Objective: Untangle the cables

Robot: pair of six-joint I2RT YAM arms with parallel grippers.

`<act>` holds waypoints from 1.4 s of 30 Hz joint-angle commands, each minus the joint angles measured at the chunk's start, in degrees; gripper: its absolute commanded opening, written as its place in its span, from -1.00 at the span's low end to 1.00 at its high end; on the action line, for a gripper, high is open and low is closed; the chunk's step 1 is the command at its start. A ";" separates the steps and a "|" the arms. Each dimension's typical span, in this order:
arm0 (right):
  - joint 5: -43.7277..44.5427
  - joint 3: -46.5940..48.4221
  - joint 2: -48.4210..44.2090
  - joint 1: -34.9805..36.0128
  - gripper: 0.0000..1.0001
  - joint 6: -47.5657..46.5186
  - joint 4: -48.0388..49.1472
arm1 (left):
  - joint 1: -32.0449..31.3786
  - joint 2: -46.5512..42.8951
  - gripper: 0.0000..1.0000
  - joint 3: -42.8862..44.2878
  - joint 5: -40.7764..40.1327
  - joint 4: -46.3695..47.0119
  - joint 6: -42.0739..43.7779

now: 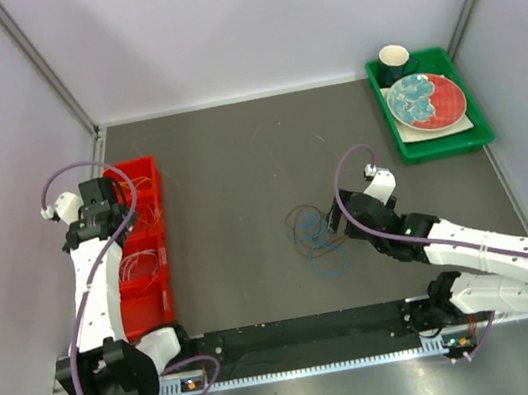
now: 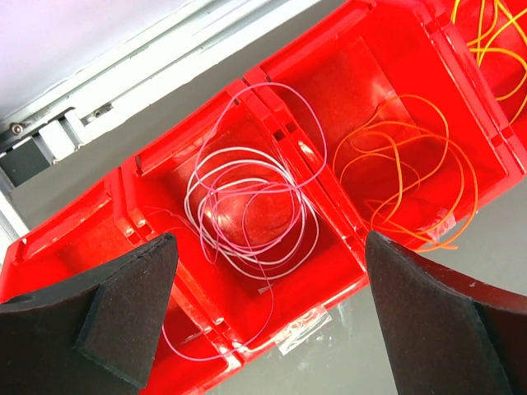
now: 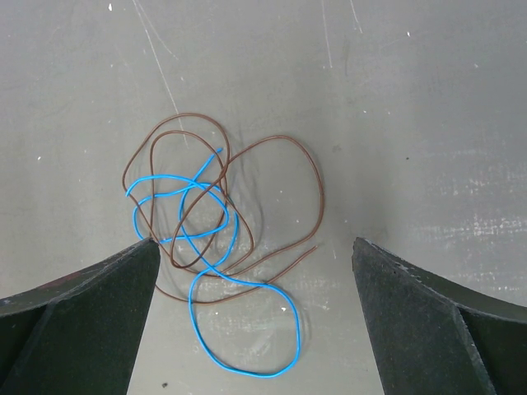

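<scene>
Item 1. Left gripper [image 2: 270, 247]: I see it hanging over the red bin [image 1: 156, 276] at the left edge of the table [image 1: 228, 163], its jaws spread wide with nothing between them.

Item 2. Red bin, divided into compartments. In the left wrist view, the compartment directly under the gripper holds a white-and-pink coil [image 2: 247, 214], with one thin pink strand trailing over the divider toward the near wall. The next compartment to the right holds an orange coil [image 2: 412, 173]. A further orange-yellow wire [image 2: 494, 33] shows in the compartment at the top corner.

Item 3. Loose tangle [image 1: 317, 239], lying on the bare table near the middle. It consists of a brown cable [image 3: 280, 138] and a blue cable [image 3: 255, 374], their loops crossing one another several times; both lie flat.

Item 4. Right gripper [image 3: 254, 243]: poised just beside and above the tangle, jaws apart and gripping nothing.

Item 5. Green tray [image 1: 391, 136], far right corner. It carries a red-and-teal plate [image 1: 436, 103] and a dark cup [image 1: 395, 61].
</scene>
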 commanded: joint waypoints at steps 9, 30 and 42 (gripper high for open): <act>-0.09 2.64 -0.03 -0.32 0.97 -0.78 1.27 | 0.30 1.02 0.90 -0.63 0.25 2.89 2.79; -0.70 4.22 2.43 -0.32 0.97 -1.31 0.65 | 6.10 19.48 0.73 1.83 4.64 3.95 5.08; -0.97 4.75 3.05 -0.41 0.97 -1.40 0.48 | 6.19 14.30 0.59 -2.55 3.15 3.24 3.41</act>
